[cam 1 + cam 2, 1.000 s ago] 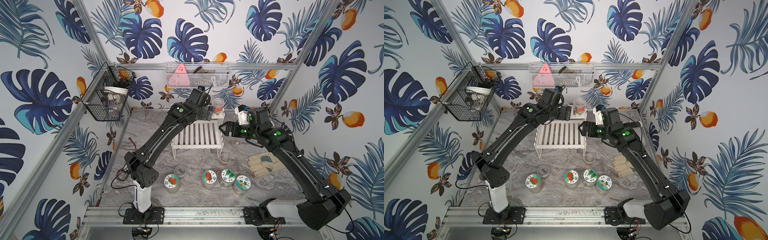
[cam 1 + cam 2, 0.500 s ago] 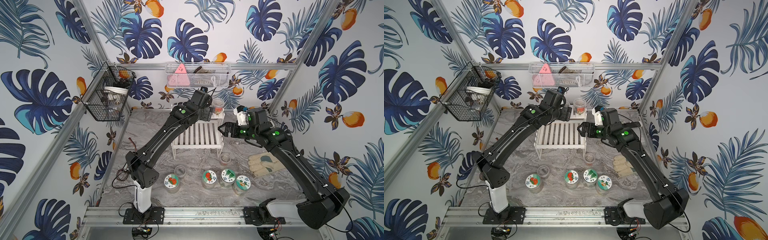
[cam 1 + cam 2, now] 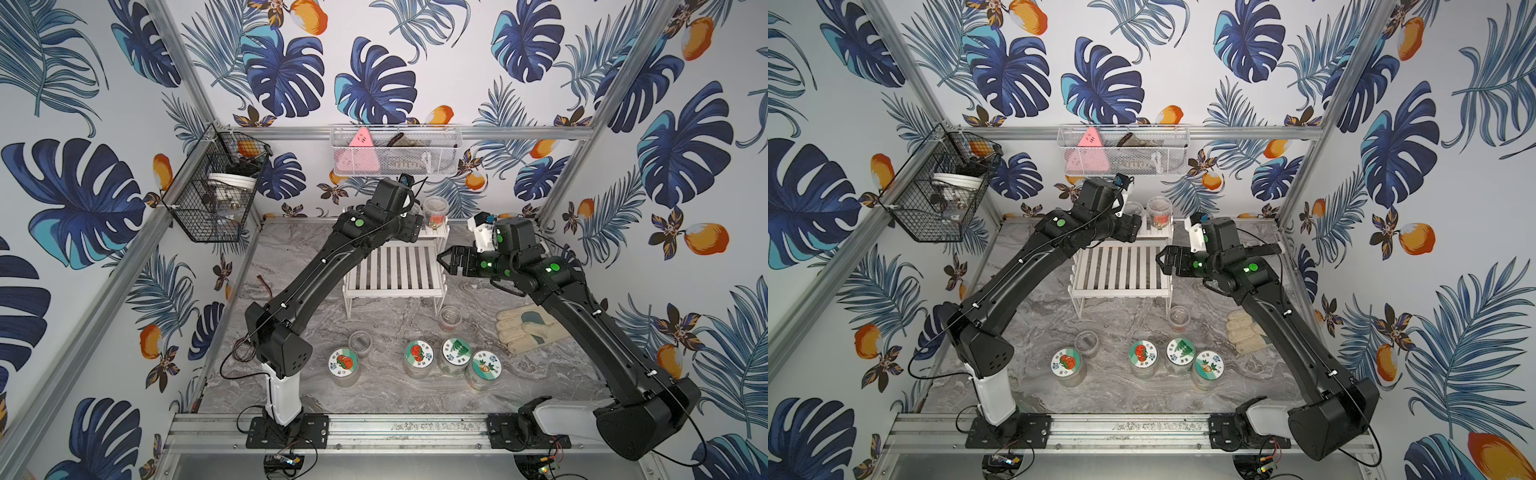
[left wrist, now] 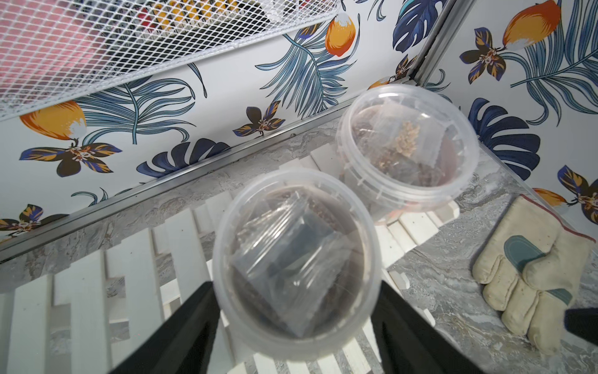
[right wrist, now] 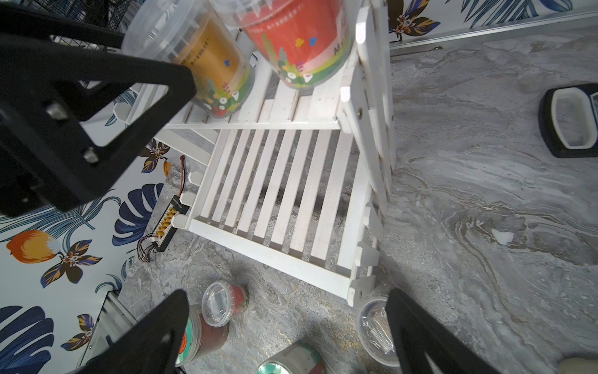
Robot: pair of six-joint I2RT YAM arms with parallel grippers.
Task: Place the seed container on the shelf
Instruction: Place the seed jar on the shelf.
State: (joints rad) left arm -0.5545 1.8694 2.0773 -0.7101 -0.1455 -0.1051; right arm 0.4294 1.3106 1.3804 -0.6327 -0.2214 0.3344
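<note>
The seed container [image 4: 296, 255], a clear tub holding a plastic bag, stands on the upper tier of the white slatted shelf [image 3: 392, 272]. In the right wrist view the seed container [image 5: 207, 55] shows an orange label and leans a little. My left gripper [image 4: 294, 286] is closing on it, one black finger at each side. In both top views the left gripper [image 3: 415, 224] [image 3: 1133, 226] sits over the shelf's back step. A red-labelled tub [image 3: 435, 208] stands beside the seed container. My right gripper [image 3: 441, 262] hangs open and empty at the shelf's right edge.
Several lidded jars [image 3: 417, 357] and two small clear cups [image 3: 360, 343] stand in front of the shelf. A work glove [image 3: 528, 332] lies at the right. A black wire basket [image 3: 216, 187] and a white mesh basket [image 3: 395, 156] hang on the walls.
The left gripper's jaws are closing in on the seed container on the upper tier. The right arm has stayed where it was, still open.
</note>
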